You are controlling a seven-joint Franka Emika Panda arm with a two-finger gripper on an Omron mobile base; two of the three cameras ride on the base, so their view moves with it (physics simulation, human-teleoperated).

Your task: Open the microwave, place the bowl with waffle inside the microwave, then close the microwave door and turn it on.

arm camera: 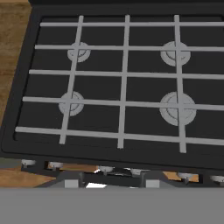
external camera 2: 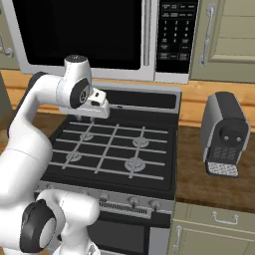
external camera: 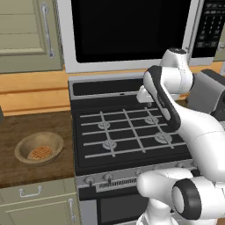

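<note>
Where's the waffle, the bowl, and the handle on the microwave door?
waffle (external camera: 40,152), left base view, middle of its gridded top.
bowl (external camera: 25,144), left base view, bare inner wall left of the waffle.
microwave door handle (external camera 2: 147,33), right base view, midway along the vertical silver bar.

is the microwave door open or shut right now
Shut: the microwave door sits flush in its silver frame, black glass facing out, in both base views; the bowl waits on the counter.

Glossy white rounded arm segments, seemingly black joint rings
</note>
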